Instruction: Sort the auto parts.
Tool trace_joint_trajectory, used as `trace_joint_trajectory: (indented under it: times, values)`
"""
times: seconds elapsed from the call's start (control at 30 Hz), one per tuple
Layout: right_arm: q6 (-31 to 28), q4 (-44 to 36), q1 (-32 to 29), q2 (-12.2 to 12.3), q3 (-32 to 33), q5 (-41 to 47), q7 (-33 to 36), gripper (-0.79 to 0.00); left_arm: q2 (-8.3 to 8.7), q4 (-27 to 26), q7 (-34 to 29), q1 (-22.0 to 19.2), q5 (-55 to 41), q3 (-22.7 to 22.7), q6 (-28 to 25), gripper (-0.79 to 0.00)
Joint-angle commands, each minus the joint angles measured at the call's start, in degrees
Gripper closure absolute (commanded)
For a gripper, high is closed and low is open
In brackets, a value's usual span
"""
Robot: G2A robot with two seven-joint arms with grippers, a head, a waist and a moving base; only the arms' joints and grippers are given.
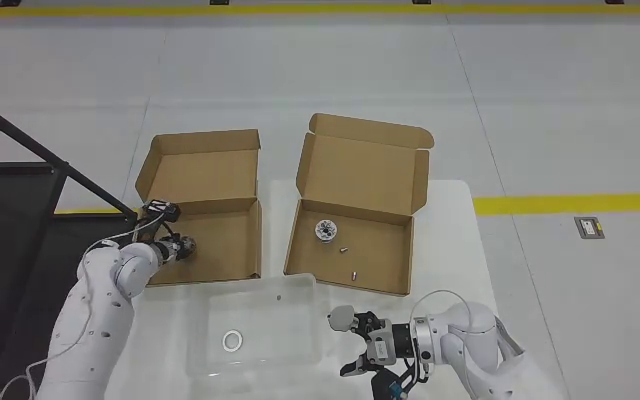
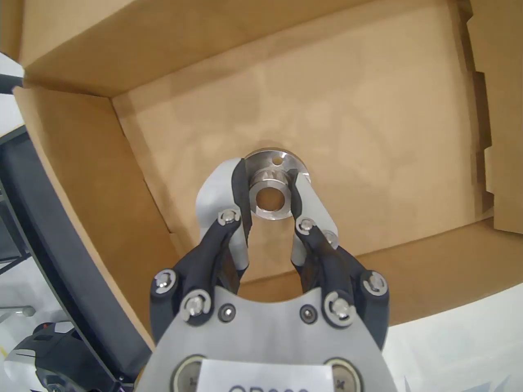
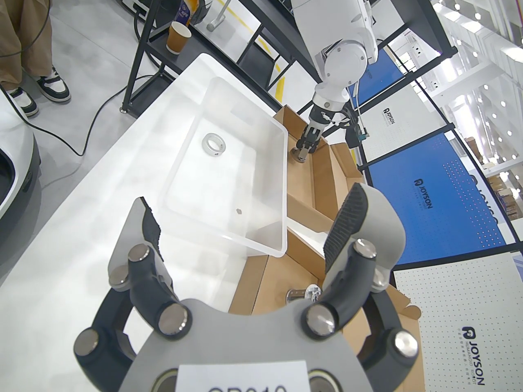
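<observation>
Seen from above, the white table (image 1: 450, 250) stands on a pale grey floor. A yellow stripe (image 1: 555, 204) runs off from it at 3 o'clock, a small floor plate (image 1: 590, 227) lies just beside that stripe toward 4 o'clock, and a second yellow line (image 1: 300, 10) crosses far off at 12 o'clock. A black frame (image 1: 30, 250) stands against the table at 9 o'clock. In the right wrist view its shelf carries a brown paper cup (image 3: 178, 37) with a bottle (image 3: 187, 7) just beside it, a black cable (image 3: 98, 110) trails over the floor near its foot, and blue panels (image 3: 441, 189) and a white perforated board (image 3: 461, 299) stand beyond the table.
</observation>
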Motion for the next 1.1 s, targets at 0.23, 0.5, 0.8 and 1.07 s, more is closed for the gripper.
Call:
trace_joint_trajectory:
  times: [0.23,0.5,0.8,1.07]
  values:
    - [0.0,0.0,0.0,0.0,0.0,0.0,0.0,-0.785,0.57,-2.2,-0.1,0.4,-3.6,-2.1,-2.7,-0.702]
    - [0.0,0.0,0.0,0.0,0.0,0.0,0.0,-0.785,2.81,-25.8,-6.3,11.4,-11.3,-10.7,-9.8,-0.662]
    - [0.0,0.0,0.0,0.0,0.0,0.0,0.0,-0.785,4.81,-56.1,-15.2,32.3,-17.2,-17.7,-22.6,-0.785]
    - [0.0,0.0,0.0,0.0,0.0,0.0,0.0,-0.785,9.22,-63.8,-12.3,42.0,-7.0,-11.7,-31.1,-0.785]
